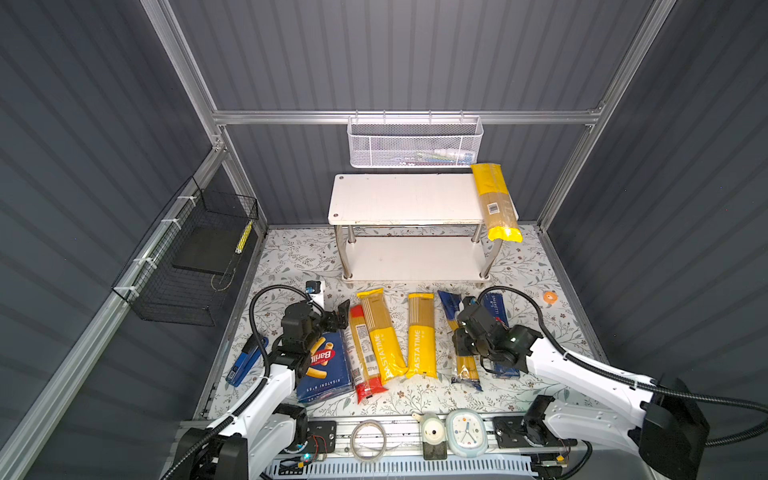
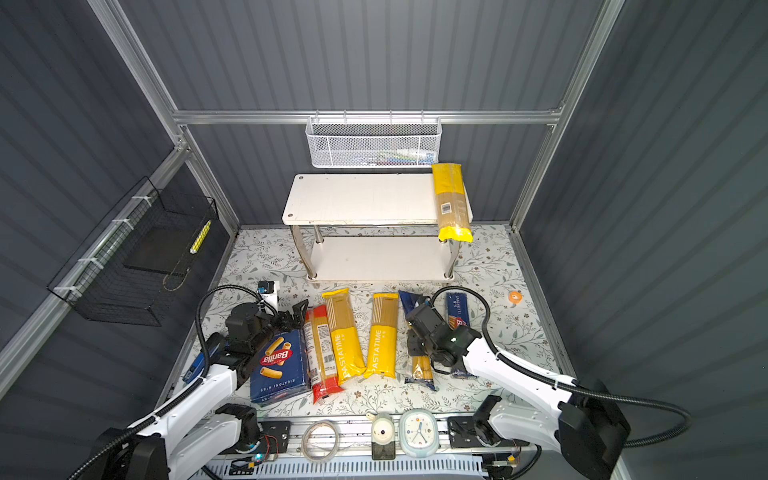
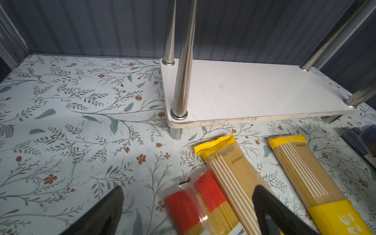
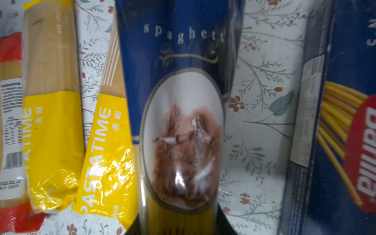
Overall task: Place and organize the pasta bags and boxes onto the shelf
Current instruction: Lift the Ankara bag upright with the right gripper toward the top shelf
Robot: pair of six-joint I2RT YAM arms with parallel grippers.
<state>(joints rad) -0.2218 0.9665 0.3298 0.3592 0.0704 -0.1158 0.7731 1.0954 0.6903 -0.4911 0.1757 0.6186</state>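
You are clamping the right gripper (image 1: pixel 462 343) on the dark-blue bag (image 4: pixel 179 50) at mid-length, likely so the long pack balances. The bag is held up above the row on the table, before the shelf (image 1: pixel 399 199). Your left gripper (image 3: pixel 189 188) is hanging open, holding nothing.

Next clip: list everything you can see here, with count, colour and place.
shelf: one, white, two tiers, back centre.
barcode-label bag: one, yellow-ended, top tier's right end, overhanging the front.
PASTATIME bags: two, yellow, side by side on the floral table.
red-ended bag: one, clear, just left of them.
rigatoni box: one, dark blue, leftmost in the row.
dark-blue spaghetti bag: one, right of the PASTATIME bags.
spaghetti box: one, dark blue, rightmost.
mesh basket: one, white, back rail.
wire basket: one, black, left wall.
clock: one, pale blue, front rail.
left gripper: open, above the row's left end.
right gripper: closed on the dark-blue spaghetti bag.
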